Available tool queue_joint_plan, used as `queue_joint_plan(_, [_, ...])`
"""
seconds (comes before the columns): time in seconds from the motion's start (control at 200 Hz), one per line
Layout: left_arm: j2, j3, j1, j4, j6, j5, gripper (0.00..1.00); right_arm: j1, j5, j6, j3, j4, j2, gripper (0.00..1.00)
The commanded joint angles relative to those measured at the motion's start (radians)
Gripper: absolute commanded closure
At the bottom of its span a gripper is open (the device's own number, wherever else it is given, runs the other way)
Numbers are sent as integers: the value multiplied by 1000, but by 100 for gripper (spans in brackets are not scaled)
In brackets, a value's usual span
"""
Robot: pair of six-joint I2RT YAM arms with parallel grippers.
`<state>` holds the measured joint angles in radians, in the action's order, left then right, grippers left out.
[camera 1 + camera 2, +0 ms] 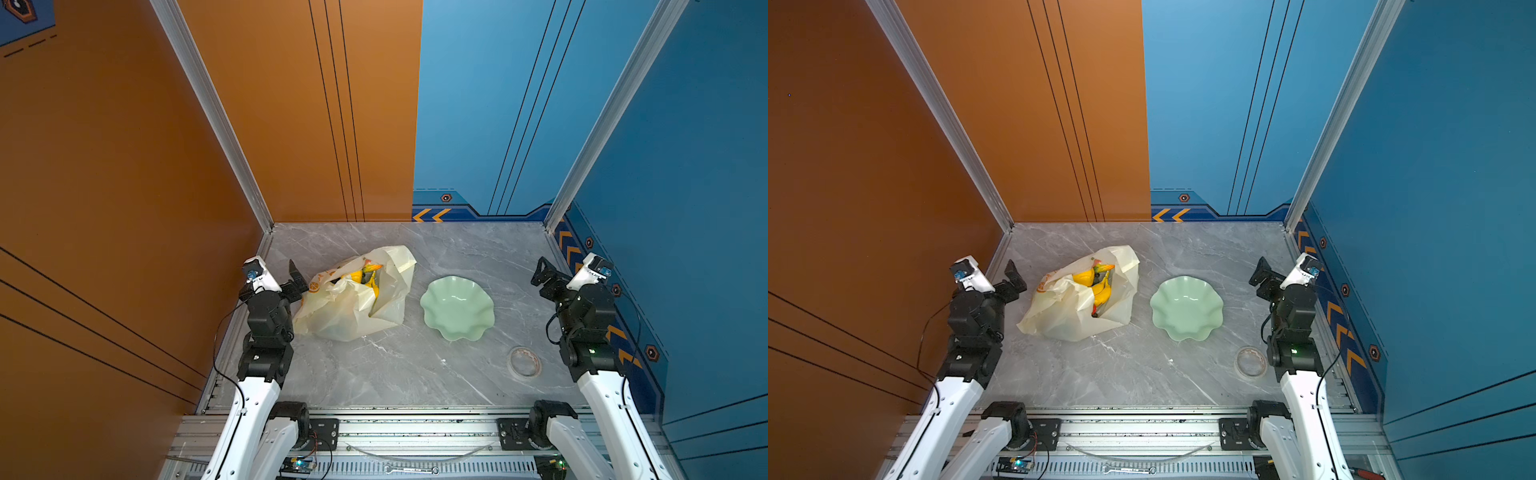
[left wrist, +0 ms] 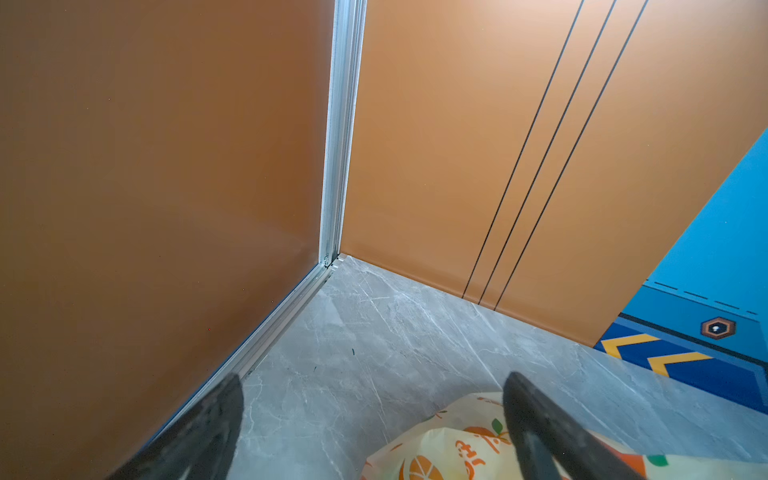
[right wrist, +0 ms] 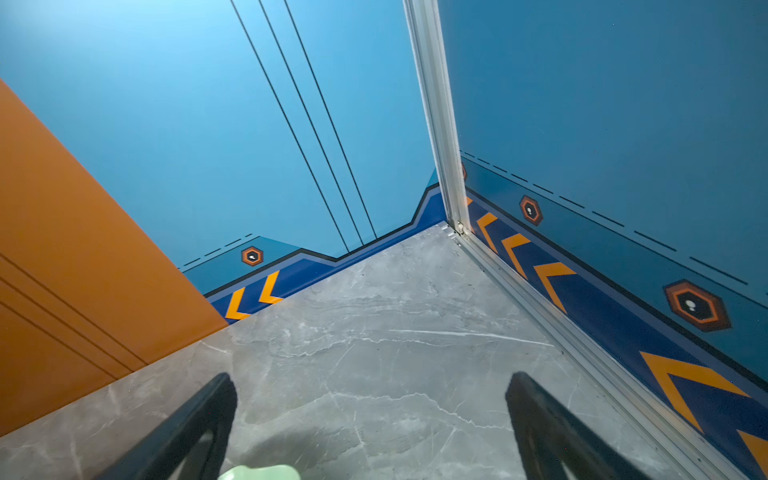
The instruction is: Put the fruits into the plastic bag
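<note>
The left gripper (image 2: 372, 380) stands wide open, its two black fingers spread with tabletop and the edge of the plastic bag in view between them. The right gripper (image 3: 370, 377) is likewise fully spread and grips nothing. The plastic bag (image 1: 353, 307) lies just beside the left gripper, on the side facing the right gripper. It is a thin, crinkly, translucent cream film, slumped and creased, printed with orange fruit pictures and lettering. In the left wrist view one finger overlaps the bag's printed edge; contact cannot be confirmed. The bag's long axis runs obliquely, from beside the left arm's wrist out ahead of the left gripper and toward the right gripper's side, with the mouth gaping upward. Inside the mouth sit the fruits (image 1: 1084, 277), glossy and moulded. Among them is a yellow banana bunch (image 1: 1104, 294), its long axis roughly along the line in which the left gripper's fingers point. There is also a yellow lumpy piece, and an orange-green papaya (image 1: 1105, 268) whose tapered tip points toward the right gripper's side. Between the grippers, nearer the right one, rests a pale green dish (image 1: 457, 309), smooth and glossy, with a wavy scalloped rim. A clear tape ring (image 1: 510, 363) lies flat behind the right gripper, beside its arm. The tabletop is grey, smooth and marble-veined.
</note>
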<state>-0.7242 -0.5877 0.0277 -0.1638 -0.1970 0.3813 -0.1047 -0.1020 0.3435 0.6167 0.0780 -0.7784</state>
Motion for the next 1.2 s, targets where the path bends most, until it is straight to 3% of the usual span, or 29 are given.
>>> queue_joint_plan(0.0, [-46, 13, 10, -96, 51, -16, 2, -32, 38, -36, -71, 125, -80, 0])
queue_joint_plan(0.31, [-170, 68, 26, -175, 44, -1, 2, -43, 44, -80, -205, 398, -328, 0])
queue_joint_plan(0.601, [-203, 121, 25, -215, 117, 17, 2, -41, 108, -134, -184, 521, -522, 0])
queue_joint_plan(0.956, [-276, 149, -1, -250, 131, 7, 2, -18, 140, -146, -175, 644, -690, 0])
queue_joint_plan(1.197, [-356, 156, -11, -304, 132, 7, 2, -12, 135, -151, -129, 574, -709, 0])
